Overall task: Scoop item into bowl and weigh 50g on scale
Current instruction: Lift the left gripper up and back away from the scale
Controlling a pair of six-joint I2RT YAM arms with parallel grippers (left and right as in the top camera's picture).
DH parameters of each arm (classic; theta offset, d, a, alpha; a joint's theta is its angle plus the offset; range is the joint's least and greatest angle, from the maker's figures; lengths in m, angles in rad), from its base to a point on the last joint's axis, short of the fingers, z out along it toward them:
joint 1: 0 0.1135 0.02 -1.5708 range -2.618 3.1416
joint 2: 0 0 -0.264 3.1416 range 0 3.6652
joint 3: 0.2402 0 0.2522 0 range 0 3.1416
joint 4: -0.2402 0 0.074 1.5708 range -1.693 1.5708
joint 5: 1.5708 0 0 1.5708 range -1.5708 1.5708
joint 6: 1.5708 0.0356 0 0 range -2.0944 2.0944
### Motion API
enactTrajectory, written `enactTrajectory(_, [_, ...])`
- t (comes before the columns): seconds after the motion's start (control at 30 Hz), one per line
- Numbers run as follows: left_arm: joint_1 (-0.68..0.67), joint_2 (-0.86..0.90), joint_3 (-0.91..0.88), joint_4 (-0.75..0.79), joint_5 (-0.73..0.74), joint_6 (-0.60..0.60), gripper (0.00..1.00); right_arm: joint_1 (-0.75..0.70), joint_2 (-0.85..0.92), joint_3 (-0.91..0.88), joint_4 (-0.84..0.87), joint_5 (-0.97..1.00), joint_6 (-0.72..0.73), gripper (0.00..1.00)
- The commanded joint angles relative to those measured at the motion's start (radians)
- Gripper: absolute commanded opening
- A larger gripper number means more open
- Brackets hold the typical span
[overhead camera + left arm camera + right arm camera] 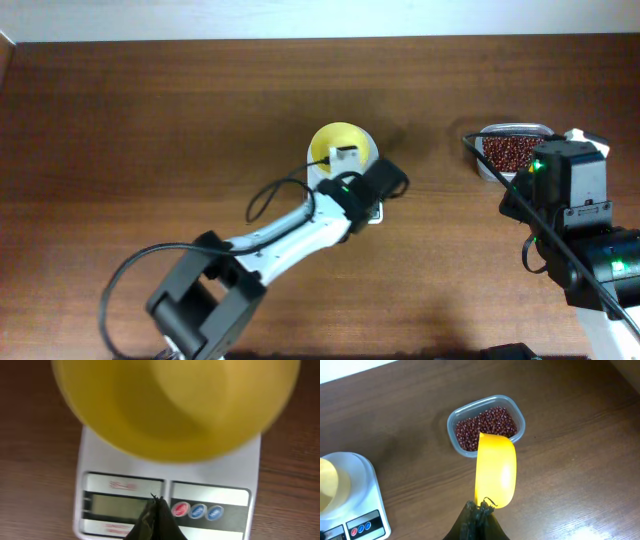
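While the left gripper (154, 506) hangs clenched over the white scale (240, 467), the right gripper (479, 510) clasps a glossy yellow scoop (495, 472).

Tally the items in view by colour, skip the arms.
Yellow: 2, bowl and scoop
White: 1, scale
Clear: 1, tub
Red-brown: 1, heap of beans in the tub
Total: 5
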Motion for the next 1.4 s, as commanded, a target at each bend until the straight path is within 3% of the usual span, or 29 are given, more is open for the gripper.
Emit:
enactTrajectory(0.0, [0.080,-0.129,-0.006,-0.027,0.120,0.211,0.00,0.003,0.003,0.020,0.006,0.029,0.007,0.04])
enactTrajectory(0.1, [0.088,-0.172,-0.006,-0.038,0.113,0.365,0.00,0.003,0.023,0.020,0.005,0.031,0.007,0.04])
enactTrajectory(0.27, [0.088,-0.175,-0.006,-0.074,0.105,0.365,0.00,0.003,0.067,0.020,0.005,0.024,0.007,0.04])
enactTrajectory(0.4, [0.088,-0.177,-0.006,-0.074,0.109,0.441,0.00,0.003,0.073,0.020,0.004,0.024,0.006,0.04])
enactTrajectory(0.5, [0.115,-0.223,-0.006,-0.086,0.224,0.601,0.00,0.003,0.073,0.020,0.000,0.024,-0.004,0.04])
enactTrajectory(0.6, [0.153,-0.292,-0.006,-0.088,0.260,0.669,0.00,0.003,0.074,0.020,-0.006,0.024,-0.004,0.04])
enactTrajectory(0.7, [0.212,-0.430,-0.006,-0.108,0.420,0.845,0.00,0.003,0.073,0.020,-0.025,0.041,-0.005,0.04])
enactTrajectory(0.73, [0.246,-0.507,-0.006,-0.151,0.496,0.938,0.00,0.003,0.073,0.020,-0.029,0.043,-0.004,0.04])
enactTrajectory(0.8, [0.263,-0.573,-0.006,-0.242,0.498,1.008,0.00,0.003,0.073,0.020,-0.028,0.043,-0.004,0.04])
enactTrajectory(0.83, [0.263,-0.604,-0.006,-0.296,0.498,1.030,0.27,0.003,0.073,0.020,-0.028,0.043,-0.004,0.04])
enactTrajectory(0.87, [0.263,-0.622,-0.006,-0.312,0.498,1.030,0.99,0.003,0.073,0.020,-0.027,0.042,-0.004,0.04])
enactTrajectory(1.17, [0.262,-0.624,-0.048,-0.340,0.469,1.054,0.99,0.003,0.073,0.020,-0.027,0.042,-0.004,0.04])
enactTrajectory(1.37, [0.216,-0.728,-0.346,-0.068,0.498,1.078,0.99,0.003,0.073,0.020,-0.029,0.042,-0.004,0.04])
